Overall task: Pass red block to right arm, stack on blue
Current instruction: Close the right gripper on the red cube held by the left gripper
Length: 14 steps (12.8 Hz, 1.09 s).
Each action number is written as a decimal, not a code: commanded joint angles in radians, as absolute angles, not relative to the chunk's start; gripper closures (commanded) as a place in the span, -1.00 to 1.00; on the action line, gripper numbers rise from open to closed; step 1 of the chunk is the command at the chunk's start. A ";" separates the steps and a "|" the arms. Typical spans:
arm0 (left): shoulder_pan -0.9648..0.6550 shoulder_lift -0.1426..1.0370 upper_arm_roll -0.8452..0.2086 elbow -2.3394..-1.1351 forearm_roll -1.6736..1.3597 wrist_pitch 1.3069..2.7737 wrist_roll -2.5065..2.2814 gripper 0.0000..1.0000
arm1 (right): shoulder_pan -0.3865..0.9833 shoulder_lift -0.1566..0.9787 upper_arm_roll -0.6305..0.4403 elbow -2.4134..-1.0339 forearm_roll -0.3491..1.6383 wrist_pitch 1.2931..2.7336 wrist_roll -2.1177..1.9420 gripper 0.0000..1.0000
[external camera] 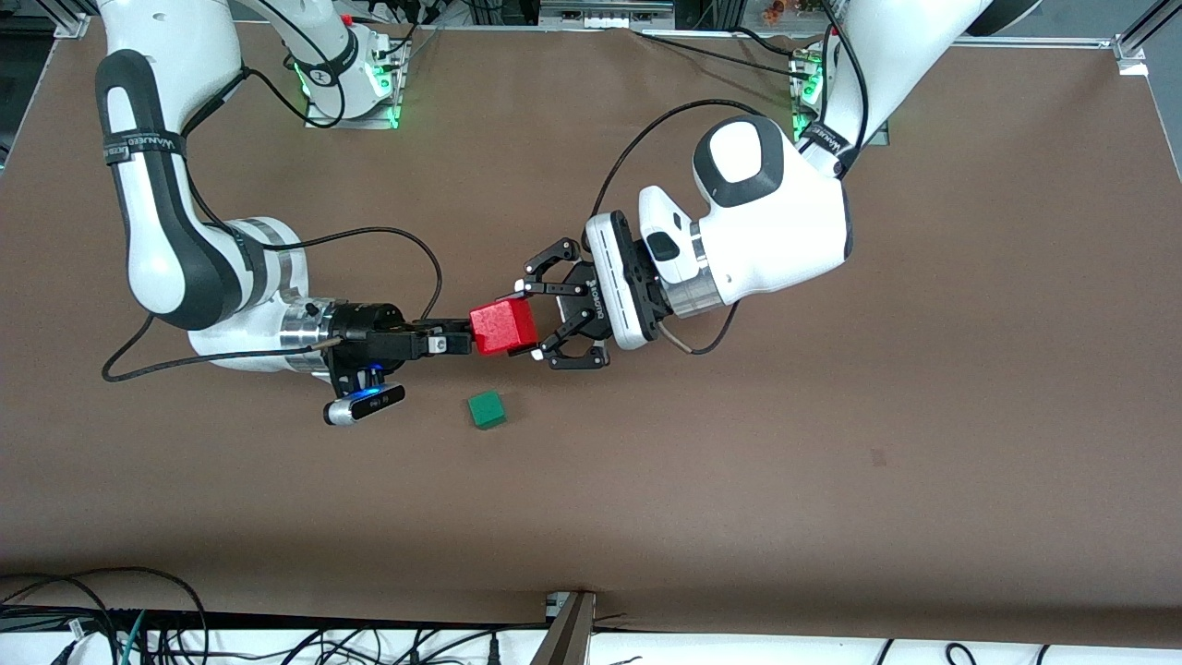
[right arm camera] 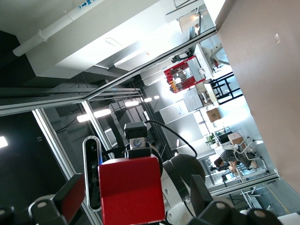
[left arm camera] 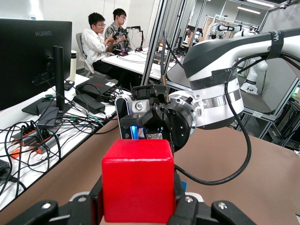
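The red block (external camera: pixel 503 328) is up in the air over the middle of the table. My left gripper (external camera: pixel 528 320) is shut on it, with a finger pressed on each side in the left wrist view (left arm camera: pixel 139 201). My right gripper (external camera: pixel 462 340) faces it from the right arm's end. Its fingers (right arm camera: pixel 70 197) stand apart, one above and one below, clear of the block (right arm camera: pixel 131 192), so it is open. The blue cube does not show in the front view. A small blue patch (left arm camera: pixel 183 186) shows beside the block (left arm camera: pixel 138 180); I cannot tell whether it is the cube.
A green cube (external camera: pixel 487 409) lies on the brown table (external camera: pixel 831 443) close to where the grippers meet. Cables loop from both arms over the table. Desks, monitors and people show past the table's end in the left wrist view.
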State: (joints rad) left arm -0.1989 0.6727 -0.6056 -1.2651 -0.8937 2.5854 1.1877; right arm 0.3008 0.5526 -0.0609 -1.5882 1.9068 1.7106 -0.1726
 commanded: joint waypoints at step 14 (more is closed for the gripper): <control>-0.241 0.715 -0.598 -1.209 -0.923 2.638 1.223 1.00 | 0.341 0.541 -0.063 -1.583 1.988 1.776 -0.218 0.85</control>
